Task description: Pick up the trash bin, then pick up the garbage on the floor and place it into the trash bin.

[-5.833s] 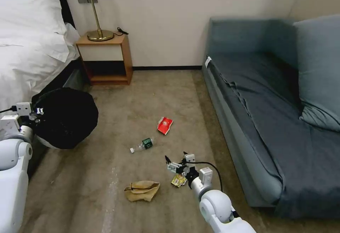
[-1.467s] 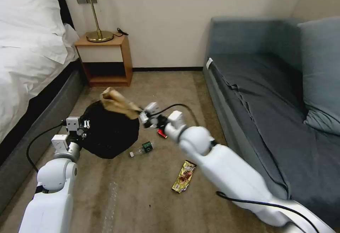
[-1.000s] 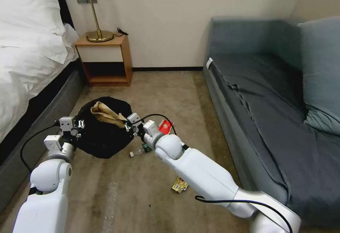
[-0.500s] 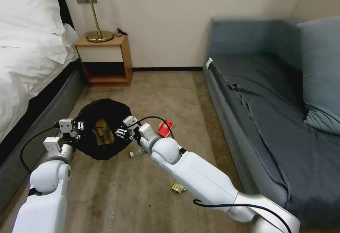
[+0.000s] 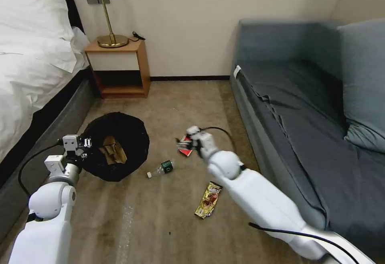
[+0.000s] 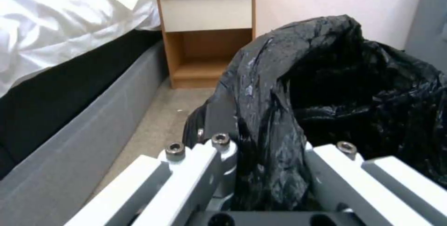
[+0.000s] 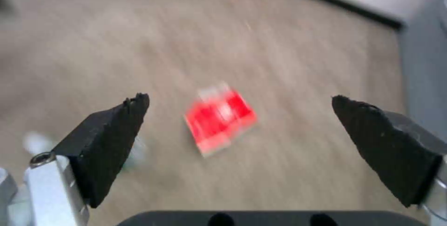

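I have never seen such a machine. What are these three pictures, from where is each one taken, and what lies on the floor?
This is a wheeled robot with two white arms. The wide picture comes from its head camera; the other two come from cameras on its wrists.

The left gripper is shut on the rim of the trash bin lined with a crinkled black plastic bag, with the crumpled tan paper bag inside.

The right gripper, fingers open, hovers over the red-and-white packet.

On the beige carpet lie a clear bottle with a green label and a yellow-brown snack wrapper.
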You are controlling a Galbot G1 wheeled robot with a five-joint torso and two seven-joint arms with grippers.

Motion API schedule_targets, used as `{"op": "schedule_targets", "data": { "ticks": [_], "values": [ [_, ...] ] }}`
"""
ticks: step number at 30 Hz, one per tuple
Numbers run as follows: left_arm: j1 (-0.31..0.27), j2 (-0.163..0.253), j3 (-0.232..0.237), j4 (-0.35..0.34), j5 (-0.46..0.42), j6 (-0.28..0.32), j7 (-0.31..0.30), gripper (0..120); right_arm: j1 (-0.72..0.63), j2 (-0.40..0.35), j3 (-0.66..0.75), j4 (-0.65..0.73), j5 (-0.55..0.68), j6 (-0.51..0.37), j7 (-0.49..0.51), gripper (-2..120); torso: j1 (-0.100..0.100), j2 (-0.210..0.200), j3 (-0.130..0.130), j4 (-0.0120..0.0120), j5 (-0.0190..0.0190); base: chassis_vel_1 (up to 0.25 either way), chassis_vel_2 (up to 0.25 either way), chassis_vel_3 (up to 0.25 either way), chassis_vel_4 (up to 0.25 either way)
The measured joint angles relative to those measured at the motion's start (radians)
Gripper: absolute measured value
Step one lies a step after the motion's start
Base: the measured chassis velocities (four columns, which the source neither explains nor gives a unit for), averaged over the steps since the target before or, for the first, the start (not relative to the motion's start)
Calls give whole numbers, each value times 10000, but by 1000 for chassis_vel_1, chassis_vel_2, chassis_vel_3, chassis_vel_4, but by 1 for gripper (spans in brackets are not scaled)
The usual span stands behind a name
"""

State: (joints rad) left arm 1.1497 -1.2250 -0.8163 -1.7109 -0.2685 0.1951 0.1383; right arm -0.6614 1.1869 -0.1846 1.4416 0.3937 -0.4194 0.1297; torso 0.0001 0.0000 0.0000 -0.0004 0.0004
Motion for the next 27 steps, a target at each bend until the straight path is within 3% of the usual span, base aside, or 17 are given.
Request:
{"op": "schedule_targets", "data": {
  "ticks": [7,27],
  "values": [
    [3,-9,54,28,11,-35,60,5,-1171,-77,1174,-646,-808,217,-393,100,-1,1,-1,3,-2,0,0,0,0],
    [274,175,-66,78,-114,-230,331,5,-2886,1051,1307,-2093,-2632,1079,-977,100,-1,1,-1,5,-4,0,0,0,0]
  ]
}}
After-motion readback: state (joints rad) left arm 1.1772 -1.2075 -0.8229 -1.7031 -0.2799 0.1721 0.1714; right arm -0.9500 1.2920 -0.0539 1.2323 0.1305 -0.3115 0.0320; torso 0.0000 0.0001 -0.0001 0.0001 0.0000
